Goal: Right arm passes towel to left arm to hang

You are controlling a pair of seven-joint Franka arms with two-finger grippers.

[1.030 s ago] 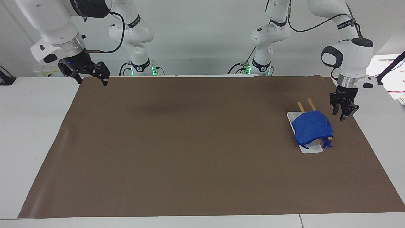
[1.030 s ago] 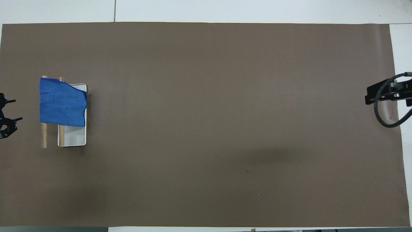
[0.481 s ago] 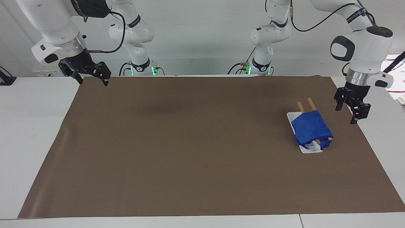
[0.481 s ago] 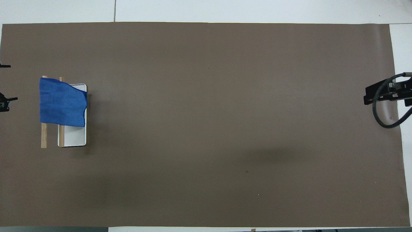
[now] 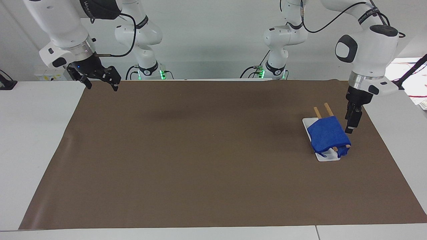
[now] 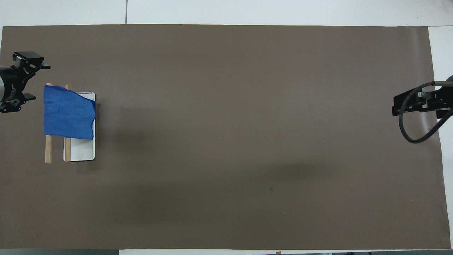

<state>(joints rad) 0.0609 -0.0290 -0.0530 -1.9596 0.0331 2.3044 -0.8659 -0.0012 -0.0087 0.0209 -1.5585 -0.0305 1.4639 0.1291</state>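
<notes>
The blue towel (image 5: 328, 135) hangs folded over two wooden rods (image 5: 328, 109) on a white tray (image 5: 328, 156), toward the left arm's end of the table. In the overhead view the towel (image 6: 69, 113) covers the rods' (image 6: 48, 152) farther half and part of the tray (image 6: 83, 152). My left gripper (image 5: 351, 126) hangs in the air just beside the towel without touching it. In the overhead view it (image 6: 35, 82) is open and empty. My right gripper (image 5: 101, 85) is open and empty over the mat's edge at the right arm's end; it also shows in the overhead view (image 6: 407, 104).
A brown mat (image 5: 200, 150) covers most of the white table. The right arm's black cable (image 6: 412, 136) loops below its wrist. Both arm bases stand at the table's robot edge.
My left gripper has turned about its wrist and moved in closer to the towel. My right gripper has shifted slightly inward over the mat. The towel has not moved.
</notes>
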